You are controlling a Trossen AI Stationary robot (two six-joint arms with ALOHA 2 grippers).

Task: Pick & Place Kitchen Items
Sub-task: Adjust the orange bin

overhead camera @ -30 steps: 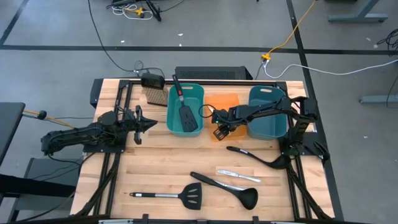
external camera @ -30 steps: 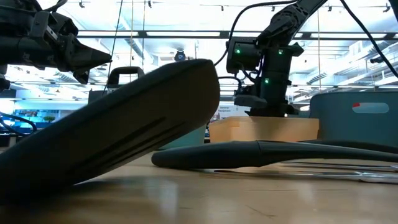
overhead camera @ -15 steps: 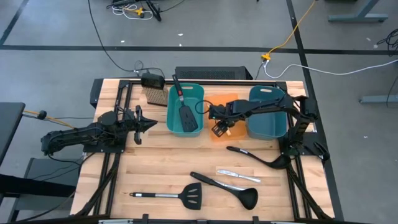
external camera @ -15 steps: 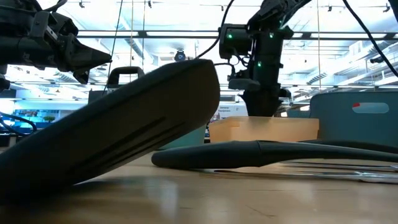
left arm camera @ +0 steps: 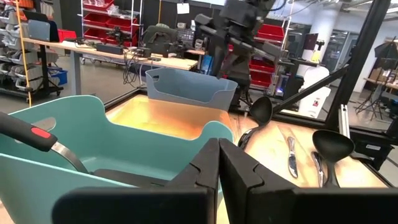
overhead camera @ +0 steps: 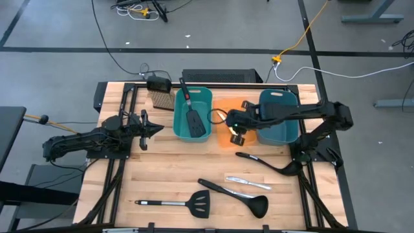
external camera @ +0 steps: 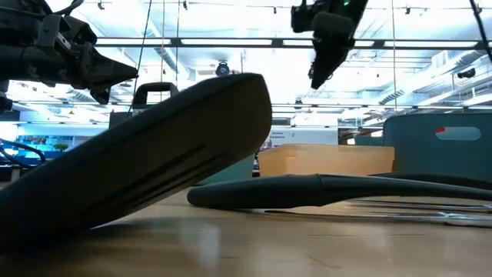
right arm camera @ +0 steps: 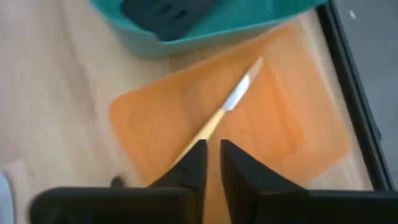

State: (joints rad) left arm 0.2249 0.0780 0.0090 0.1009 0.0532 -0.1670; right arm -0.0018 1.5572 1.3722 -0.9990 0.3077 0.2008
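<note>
Nearest the table's front edge — a steel-handled spatula (overhead camera: 174, 204), a black ladle (overhead camera: 234, 197), a silver table knife (overhead camera: 248, 181) and a second ladle (overhead camera: 268, 163), all flat on the wood. Mid-table: the right gripper (overhead camera: 237, 133) hangs raised above the orange bin (overhead camera: 224, 138), arm stretched in from the right, fingers (right arm camera: 186, 167) nearly closed and empty, the yellow-handled knife (right arm camera: 227, 110) lying in the bin below. Farther back — the red-and-black spatula (overhead camera: 192, 114) in the teal bin (overhead camera: 178, 126); the left gripper (overhead camera: 152, 129), closed, waits level beside it.
</note>
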